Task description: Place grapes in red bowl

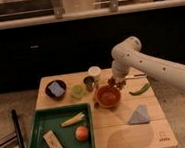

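The red bowl (108,96) stands at the middle of the wooden table (113,136), round and orange-red. The white arm reaches in from the right and bends down to the gripper (118,79), which hangs just above the bowl's right rim. A dark lumpy bunch of grapes (119,84) hangs at the gripper's tip, and the gripper is shut on it. The grapes sit above the rim, not down in the bowl.
Behind the bowl stand a white cup (94,72), a dark cup (89,83) and a green cup (77,91). A dark bowl with a blue object (56,88) is at the left. A green tray (37,132) holds an orange fruit (81,133). A green pod (139,89) and blue cloth (139,115) lie at the right.
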Robot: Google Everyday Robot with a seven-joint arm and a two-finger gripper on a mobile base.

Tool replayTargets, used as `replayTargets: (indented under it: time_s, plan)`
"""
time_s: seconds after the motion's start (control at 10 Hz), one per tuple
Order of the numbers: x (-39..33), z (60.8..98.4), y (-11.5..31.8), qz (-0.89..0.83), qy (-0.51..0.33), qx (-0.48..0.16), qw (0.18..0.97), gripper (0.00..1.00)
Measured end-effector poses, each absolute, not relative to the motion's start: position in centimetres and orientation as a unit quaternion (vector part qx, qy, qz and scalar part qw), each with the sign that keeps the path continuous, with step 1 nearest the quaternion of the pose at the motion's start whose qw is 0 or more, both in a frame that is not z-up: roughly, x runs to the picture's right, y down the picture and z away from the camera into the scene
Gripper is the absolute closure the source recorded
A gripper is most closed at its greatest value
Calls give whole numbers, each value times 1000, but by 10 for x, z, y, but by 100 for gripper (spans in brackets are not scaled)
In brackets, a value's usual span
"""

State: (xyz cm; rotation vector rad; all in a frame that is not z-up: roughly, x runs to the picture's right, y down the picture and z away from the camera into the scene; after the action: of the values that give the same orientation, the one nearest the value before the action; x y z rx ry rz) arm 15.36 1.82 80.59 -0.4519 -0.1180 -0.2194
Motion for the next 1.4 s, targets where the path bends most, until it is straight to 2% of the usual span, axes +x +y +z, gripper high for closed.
replayTargets:
  time_s: [1.4]
  plan:
    - [129, 810, 19, -189, -67, -227, 953, 93]
